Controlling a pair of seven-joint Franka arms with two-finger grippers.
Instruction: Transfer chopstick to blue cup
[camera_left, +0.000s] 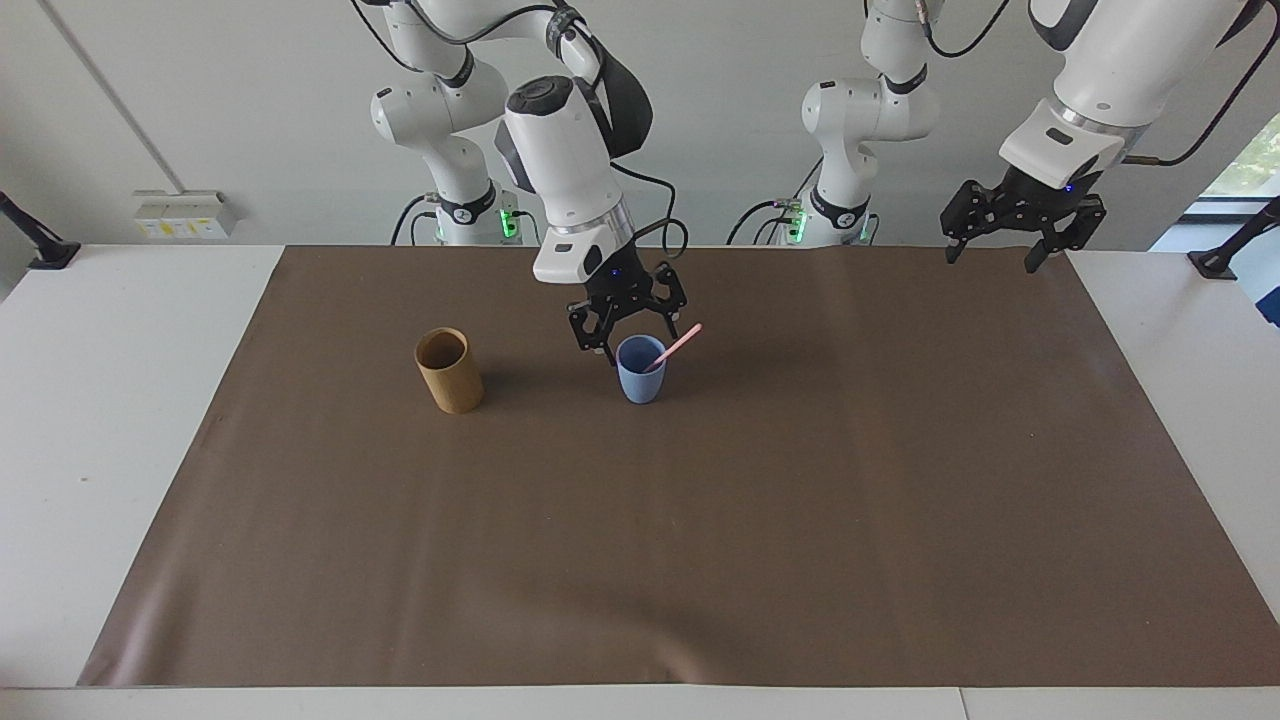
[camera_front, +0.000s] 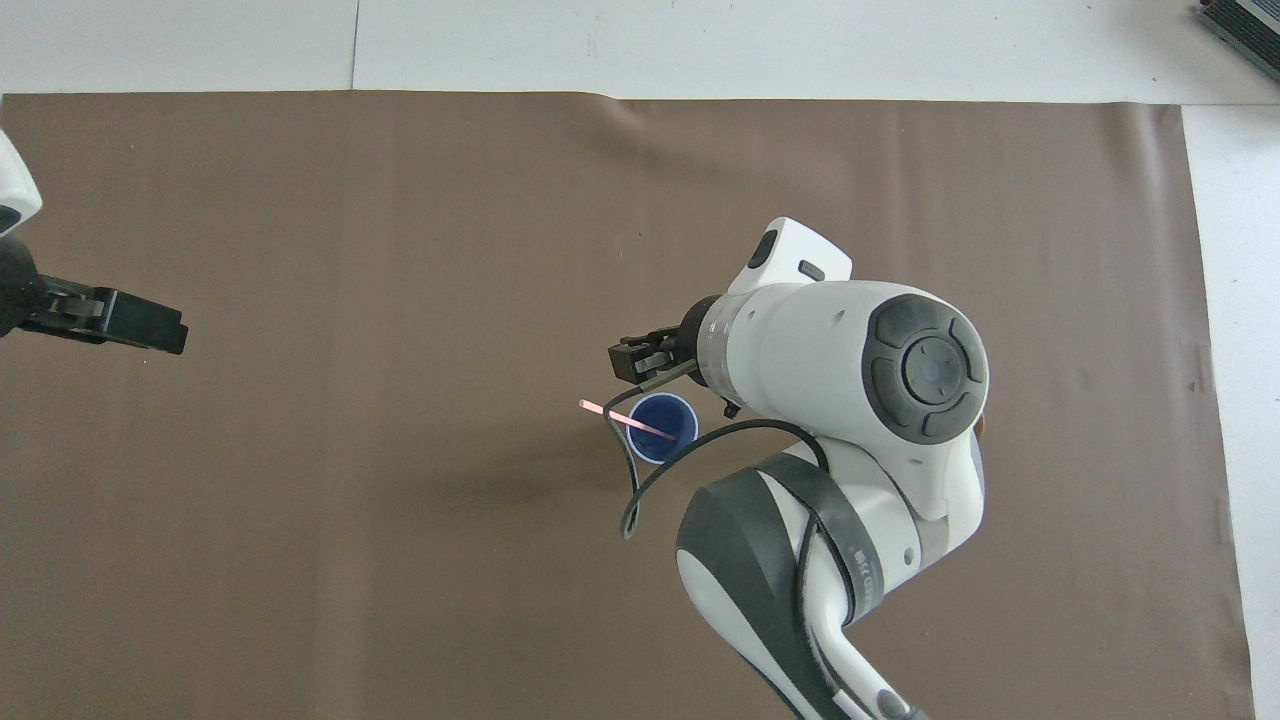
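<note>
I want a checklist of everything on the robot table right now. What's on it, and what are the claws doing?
Surface: brown mat covers a white table.
Job's things: one pink chopstick leans in the blue cup, its top poking past the rim.
Clutter: tan cup stands beside the blue cup, toward the right arm's end.
Grippers: right gripper open just above the blue cup, not holding the chopstick; left gripper open, waiting over the mat's edge.
Cables: black cable loops off the right arm.
Surroundings: white wall, wall box.
</note>
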